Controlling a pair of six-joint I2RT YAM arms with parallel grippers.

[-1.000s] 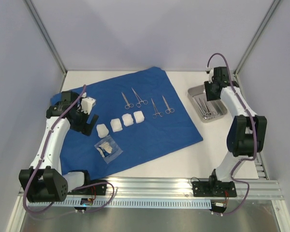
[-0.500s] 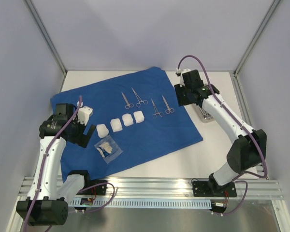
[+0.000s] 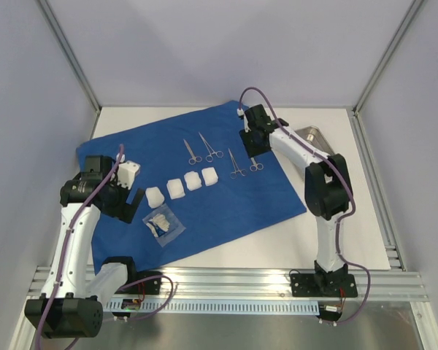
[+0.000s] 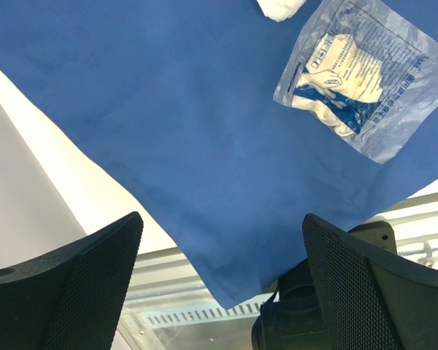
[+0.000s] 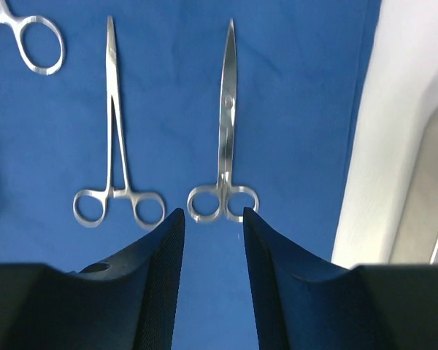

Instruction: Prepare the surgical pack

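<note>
Since the scissors (image 5: 227,109) lie flat on the blue drape (image 3: 226,208) spread over the worktop (image 3: 277,244), your empty, slightly parted right end effector (image 5: 212,219) may pinch cloth too. Your left end effector (image 4: 220,222), wide open, holds nothing down.

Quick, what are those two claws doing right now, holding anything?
Left gripper: wide open, empty, over the blue drape.
Right gripper: slightly open, empty, just short of the scissors handles.
</note>
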